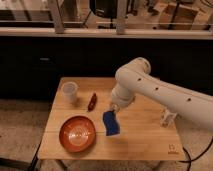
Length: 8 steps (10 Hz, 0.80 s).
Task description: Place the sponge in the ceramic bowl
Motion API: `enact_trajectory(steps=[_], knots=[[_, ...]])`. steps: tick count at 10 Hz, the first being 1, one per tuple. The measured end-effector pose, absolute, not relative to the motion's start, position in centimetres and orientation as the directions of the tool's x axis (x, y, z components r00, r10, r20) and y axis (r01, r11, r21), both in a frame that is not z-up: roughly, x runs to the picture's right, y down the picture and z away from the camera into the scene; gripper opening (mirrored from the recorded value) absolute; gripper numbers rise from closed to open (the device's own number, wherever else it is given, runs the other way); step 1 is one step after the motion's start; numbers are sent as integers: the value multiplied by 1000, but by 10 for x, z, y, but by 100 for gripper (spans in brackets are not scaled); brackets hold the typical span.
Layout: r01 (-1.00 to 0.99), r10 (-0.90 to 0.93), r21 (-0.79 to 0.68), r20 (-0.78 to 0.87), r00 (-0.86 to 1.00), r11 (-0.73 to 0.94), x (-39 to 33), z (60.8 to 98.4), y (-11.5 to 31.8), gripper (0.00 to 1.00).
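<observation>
The blue sponge [111, 124] hangs tilted well above the wooden table [145, 137], right of the bowl. My gripper [113, 110] comes down from the white arm and is shut on the sponge's top end. The ceramic bowl [77, 133], orange-red with a paler centre, sits at the table's front left with nothing in it. A narrow gap separates the sponge from the bowl's right rim.
A translucent white cup [69, 92] stands at the table's back left. A slim dark red object [92, 101] lies between the cup and the gripper. A small white item [167, 117] is near the right edge. A dark cabinet wall runs behind the table.
</observation>
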State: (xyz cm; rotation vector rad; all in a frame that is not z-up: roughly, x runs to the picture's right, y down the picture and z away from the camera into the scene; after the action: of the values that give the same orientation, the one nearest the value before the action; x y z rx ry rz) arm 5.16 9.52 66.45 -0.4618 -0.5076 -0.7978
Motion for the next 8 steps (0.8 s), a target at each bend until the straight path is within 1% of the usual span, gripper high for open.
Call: enact_trajectory(steps=[2, 4, 6, 8], knots=[[761, -529, -154, 632, 566, 630, 50, 663, 94, 6], [786, -560, -155, 621, 549, 598, 38, 670, 104, 0], [819, -596, -164, 610, 522, 550, 8, 677, 115, 0], [820, -590, -159, 621, 516, 550, -4, 675, 115, 0]])
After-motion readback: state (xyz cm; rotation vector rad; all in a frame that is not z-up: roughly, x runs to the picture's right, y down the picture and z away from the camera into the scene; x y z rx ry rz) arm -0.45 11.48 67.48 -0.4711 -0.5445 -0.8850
